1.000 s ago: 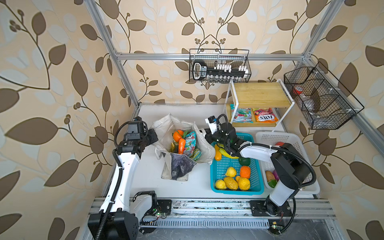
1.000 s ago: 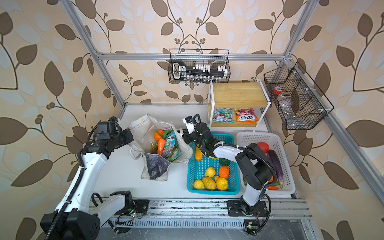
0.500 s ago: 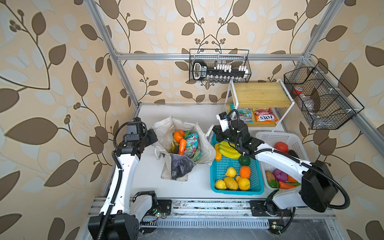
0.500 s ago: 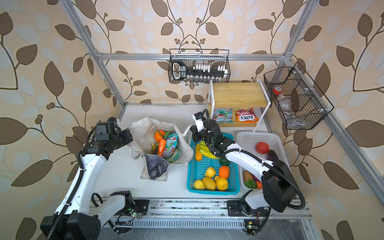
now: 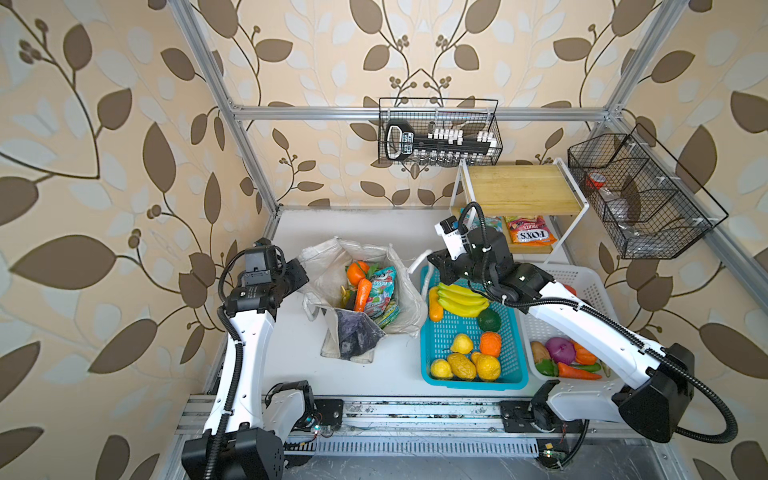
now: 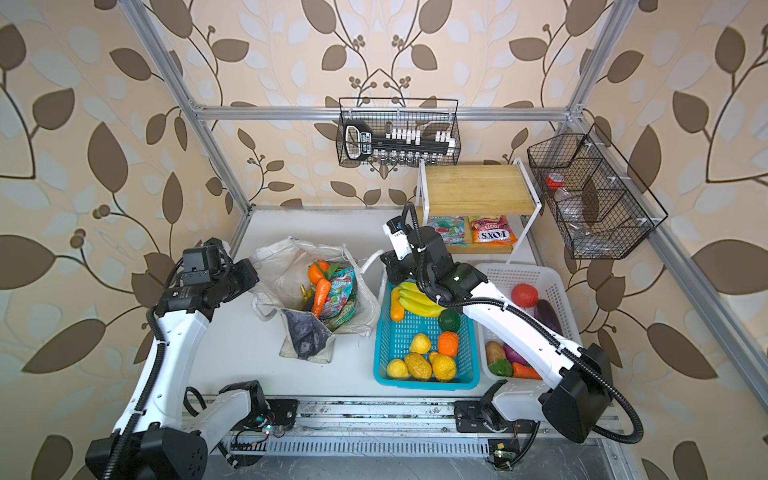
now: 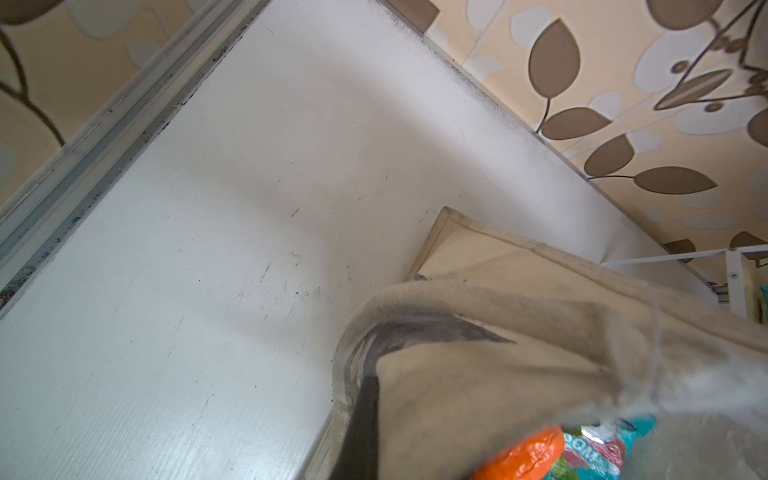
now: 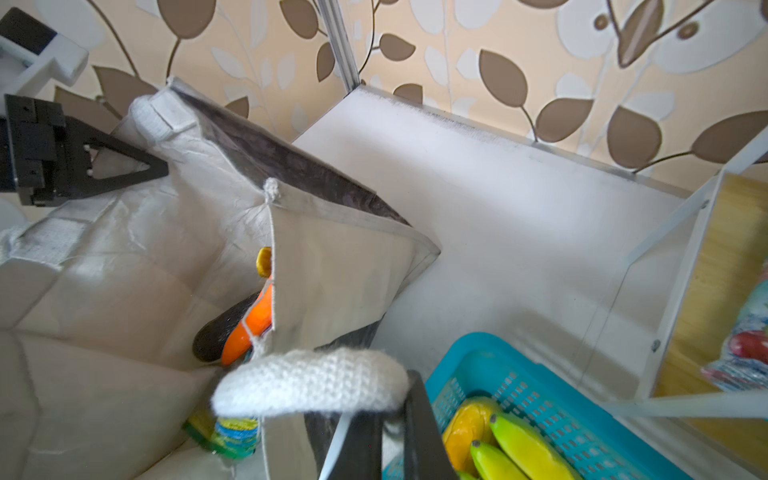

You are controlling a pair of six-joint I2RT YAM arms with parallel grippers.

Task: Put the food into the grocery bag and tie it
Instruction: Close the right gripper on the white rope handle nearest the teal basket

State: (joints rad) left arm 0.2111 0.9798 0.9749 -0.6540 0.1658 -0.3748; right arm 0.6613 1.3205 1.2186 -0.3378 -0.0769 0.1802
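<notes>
The grocery bag point(image 5: 322, 266) stands on the white worktop point(image 5: 297, 357) between the two arms, just beside the blue basket point(image 5: 473, 384), with its mouth spread wide and its dark marbled print point(image 5: 353, 332) slumped toward the near edge. Inside lie a round orange point(image 5: 356, 272), a carrot point(image 5: 363, 294) and glossy snack packets point(image 5: 384, 291). The left tool point(image 5: 300, 272) is closed on the bag's left rim, drawing the cloth up and outward; in the left wrist view the fabric lies bunched against its dark finger point(image 7: 361, 415). The right tool point(image 5: 432, 262) is clamped on a thick white handle point(image 8: 311, 382) at the bag's right side, above the far corner of the blue basket, the knitted strap draped across its fingers point(image 8: 422, 436). A yellow banana bunch point(image 5: 461, 301) lies in the blue basket just beside that tool, among other toy fruit, and the white basket point(image 5: 582, 274) further right holds toy vegetables
</notes>
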